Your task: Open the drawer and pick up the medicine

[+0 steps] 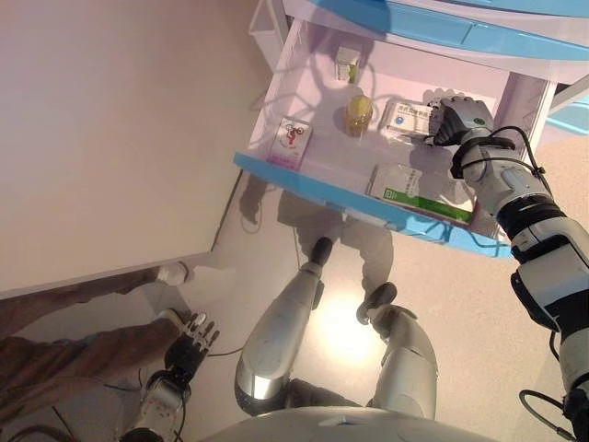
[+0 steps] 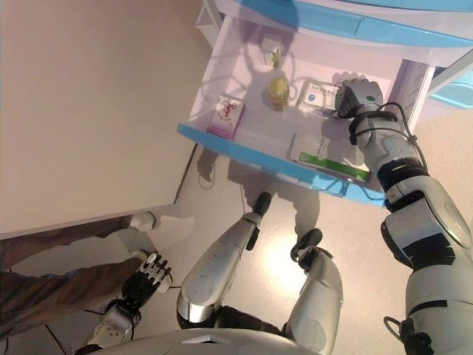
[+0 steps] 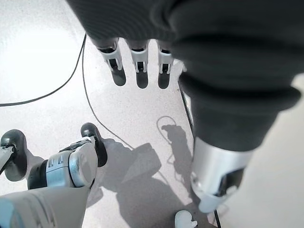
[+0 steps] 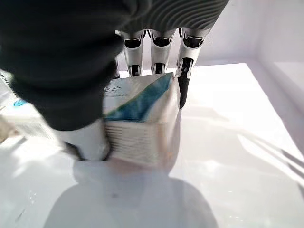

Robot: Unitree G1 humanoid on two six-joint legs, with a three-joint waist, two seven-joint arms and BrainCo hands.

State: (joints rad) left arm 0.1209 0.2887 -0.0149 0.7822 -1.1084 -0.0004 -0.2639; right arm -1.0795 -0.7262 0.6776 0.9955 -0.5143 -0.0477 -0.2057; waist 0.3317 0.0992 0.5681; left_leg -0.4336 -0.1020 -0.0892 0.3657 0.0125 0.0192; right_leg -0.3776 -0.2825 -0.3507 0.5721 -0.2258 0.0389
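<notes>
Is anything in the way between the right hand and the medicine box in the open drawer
Nothing visible: the right hand is already on the white and blue medicine box, thumb and fingers closing on it inside the drawer.

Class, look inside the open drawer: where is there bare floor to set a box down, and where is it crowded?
Bare: the drawer floor between the pink box and the yellow bottle, and the strip between the pink box and the green-and-white box. Crowded: the side where the right robot hand is closing on the white-and-blue box, next to the bottle.
</notes>
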